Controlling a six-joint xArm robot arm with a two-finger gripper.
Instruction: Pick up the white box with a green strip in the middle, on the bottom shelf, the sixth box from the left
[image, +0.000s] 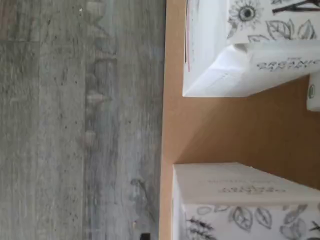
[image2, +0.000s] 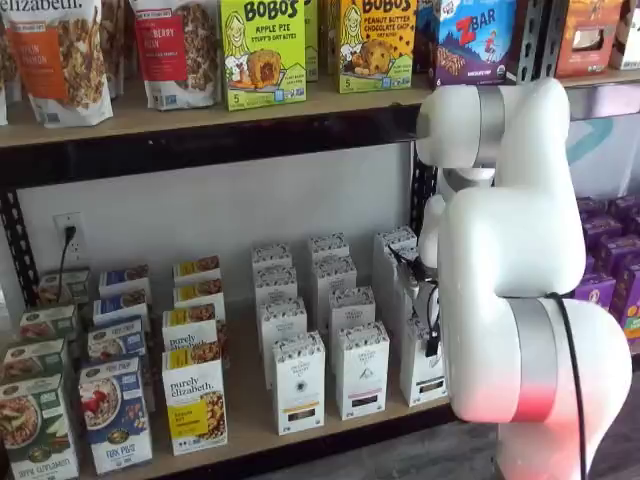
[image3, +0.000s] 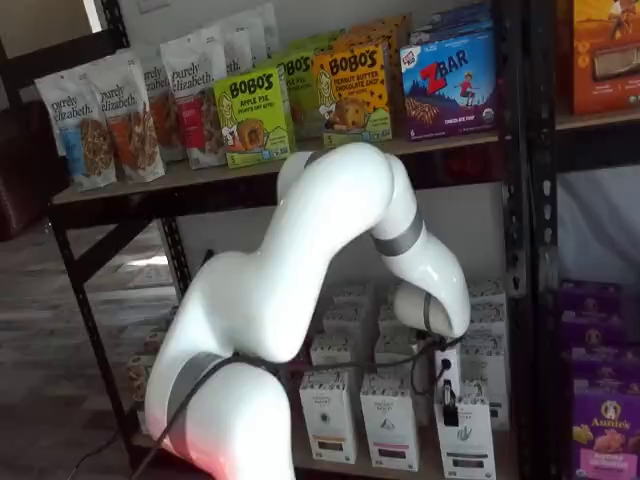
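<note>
Gripper (image3: 450, 408) right by white box (image3: 464, 438), arm hiding it; finger spread impossible to tell. Matte speckled cartons (image2: 298, 380) beside, tan bottom shelf (image2: 240, 415).

Soft even light; slight blur

One white arm (image2: 510, 260) up front, and everything counts off from it. Just left of it on the lower desk (image2: 248, 395) stand two columns of white cartons (image2: 298, 380), four deep each. Further left, four yellow-labelled boxes (image2: 195, 400) show plainly. Above the arm sits one Z Bar box (image2: 473, 38); up and left of it are two Bobo's boxes (image2: 262, 50), then two granola bags (image2: 55, 55).
</note>
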